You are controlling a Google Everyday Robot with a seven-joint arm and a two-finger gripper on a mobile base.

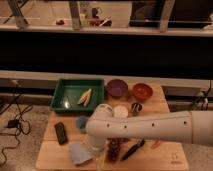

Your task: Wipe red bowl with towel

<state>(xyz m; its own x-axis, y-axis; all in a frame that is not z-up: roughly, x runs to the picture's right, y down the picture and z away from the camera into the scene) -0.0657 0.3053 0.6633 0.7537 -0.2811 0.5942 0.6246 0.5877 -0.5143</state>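
The red bowl (142,91) sits at the back right of the wooden table (165,157), next to a dark purple bowl (117,88). The grey towel (80,153) lies flat at the front left of the table. My white arm reaches in from the right across the table's front. My gripper (95,148) is at the arm's end, pointing down over the right part of the towel, well above it. It is far from the red bowl.
A green tray (65,92) with a pale object stands at the back left. A blue pad (81,122), a black oblong object (60,132), a white round item (120,111), a small dark can (136,106) and a black utensil (131,149) lie on the table.
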